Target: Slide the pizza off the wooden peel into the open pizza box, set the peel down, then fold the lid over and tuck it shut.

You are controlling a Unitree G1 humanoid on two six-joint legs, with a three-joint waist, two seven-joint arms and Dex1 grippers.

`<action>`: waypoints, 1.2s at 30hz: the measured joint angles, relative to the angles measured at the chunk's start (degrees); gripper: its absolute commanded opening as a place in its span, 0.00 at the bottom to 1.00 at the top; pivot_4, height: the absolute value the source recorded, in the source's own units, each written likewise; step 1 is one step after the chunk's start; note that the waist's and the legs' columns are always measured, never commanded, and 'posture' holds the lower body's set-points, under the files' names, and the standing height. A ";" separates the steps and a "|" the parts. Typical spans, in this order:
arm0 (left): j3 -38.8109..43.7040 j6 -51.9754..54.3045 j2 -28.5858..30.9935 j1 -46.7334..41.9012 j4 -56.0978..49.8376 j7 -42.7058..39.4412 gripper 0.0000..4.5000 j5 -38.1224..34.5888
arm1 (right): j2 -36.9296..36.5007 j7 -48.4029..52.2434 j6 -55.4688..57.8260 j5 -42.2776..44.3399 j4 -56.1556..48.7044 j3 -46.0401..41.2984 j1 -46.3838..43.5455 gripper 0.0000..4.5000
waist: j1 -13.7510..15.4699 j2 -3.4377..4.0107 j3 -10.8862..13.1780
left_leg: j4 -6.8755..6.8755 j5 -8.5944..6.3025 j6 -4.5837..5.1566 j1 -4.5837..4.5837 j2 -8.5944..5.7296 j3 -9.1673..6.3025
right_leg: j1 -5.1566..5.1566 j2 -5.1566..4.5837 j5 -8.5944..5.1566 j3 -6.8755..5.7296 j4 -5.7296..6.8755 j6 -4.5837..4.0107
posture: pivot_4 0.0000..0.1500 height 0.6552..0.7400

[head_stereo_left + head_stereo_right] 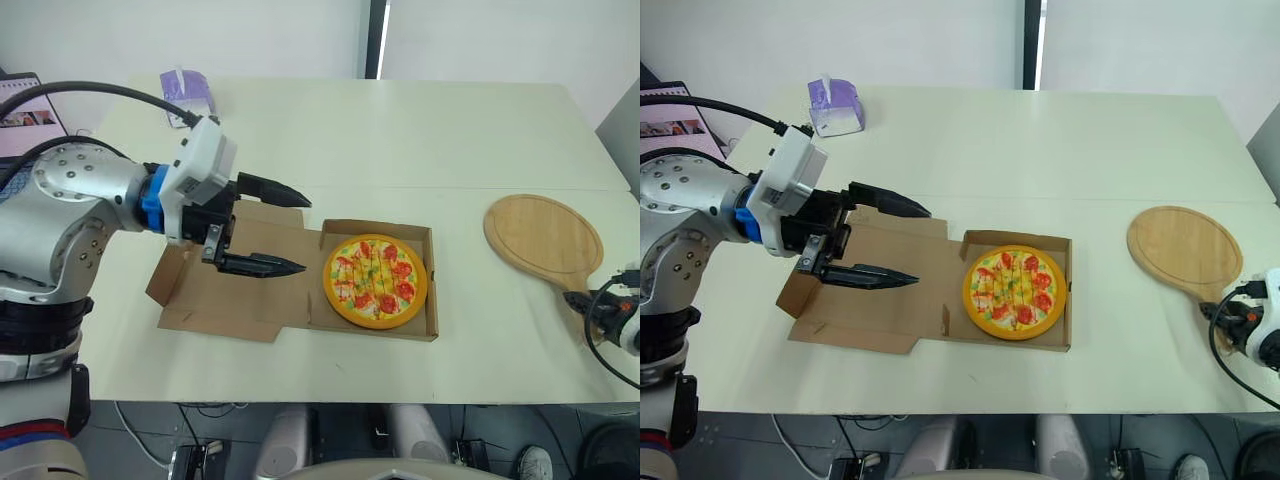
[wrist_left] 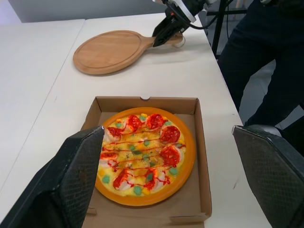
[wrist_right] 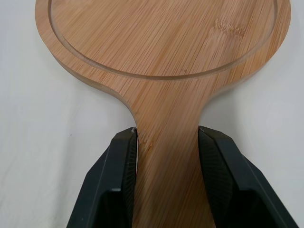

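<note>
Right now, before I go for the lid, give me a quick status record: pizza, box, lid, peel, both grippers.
pizza: lying flat inside the pizza box
pizza box: open, on the table
lid: spread flat on the table on the robot's left of the box, not yet folded
wooden peel: bare, flat on the table, right of the box and apart from it
left gripper: open, above the lid
right gripper: shut on the wooden peel's handle
other: purple tissue box at the table's far left
</note>
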 measured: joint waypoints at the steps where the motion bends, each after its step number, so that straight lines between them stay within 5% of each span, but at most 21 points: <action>1: -0.30 -0.06 -0.12 -0.18 0.22 -0.04 1.00 0.00 | 0.34 -0.54 0.96 0.26 -1.20 -0.16 0.62 0.36 | 0.05 0.00 0.00 | 0.00 0.00 0.00 0.00 0.00 -0.01 | 0.00 0.00 0.00 -0.01 0.00 0.00 | 1.00 1.00; 3: -0.51 -0.06 -0.26 -0.24 0.91 -0.16 1.00 0.10 | 1.33 -1.16 2.45 0.40 -2.98 -0.21 2.10 0.36 | 0.09 0.00 0.00 | 0.01 0.01 -0.02 -0.02 -0.01 -0.03 | 0.01 0.00 0.00 -0.03 -0.02 0.00 | 1.00 1.00; 8: -0.55 -0.09 -0.40 -0.29 0.92 -0.29 1.00 0.36 | 0.79 -1.05 0.76 -0.08 -2.49 -0.51 2.63 0.74 | 0.09 0.01 -0.01 | 0.05 0.00 0.00 0.00 -0.06 -0.01 | 0.06 0.00 0.02 -0.01 -0.05 0.05 | 1.00 1.00; 12: -0.37 0.15 -0.25 -0.10 0.72 0.52 1.00 0.37 | -4.67 -0.84 -1.55 -0.74 -0.95 0.21 -5.41 0.99 | -0.30 0.01 -0.01 | 0.04 0.00 0.00 0.07 -0.03 0.10 | 0.08 0.05 0.02 0.06 -0.05 0.05 | 1.00 1.00; 20: 6.26 4.61 -0.57 5.00 0.18 11.02 1.00 -0.75 | -8.23 7.06 -13.90 -2.81 3.42 18.01 -24.84 0.99 | -0.72 -0.02 0.00 | 0.04 0.02 -0.04 0.08 0.04 -0.02 | 0.07 -0.02 0.03 -0.01 -0.04 0.03 | 1.00 1.00; 27: 23.31 17.25 -5.68 25.21 -12.92 30.91 1.00 -8.45 | 1.11 16.90 -25.19 -4.15 7.38 34.78 -41.15 0.99 | -0.89 -0.18 0.08 | 0.03 0.12 -0.24 -0.18 0.04 -0.15 | -0.19 -0.17 0.04 -0.10 -0.08 0.02 | 1.00 1.00; 32: 38.28 22.71 -15.29 38.56 -21.11 45.91 1.00 -22.06 | 7.84 22.85 -25.80 -2.50 8.60 41.94 -47.73 0.99 | -0.07 -0.14 0.06 | 0.05 0.11 -0.26 -0.13 -0.06 -0.11 | -0.19 -0.36 0.07 -0.10 -0.07 0.05 | 1.00 1.00; 36: 44.76 21.15 -30.33 63.01 -27.36 57.95 1.00 -34.53 | 12.18 28.00 -25.96 -2.11 9.58 46.92 -54.17 0.99 | -0.78 -0.37 -0.03 | 0.01 0.05 -0.29 -0.14 -0.02 -0.08 | -0.27 -0.40 0.07 -0.13 -0.11 0.01 | 1.00 1.00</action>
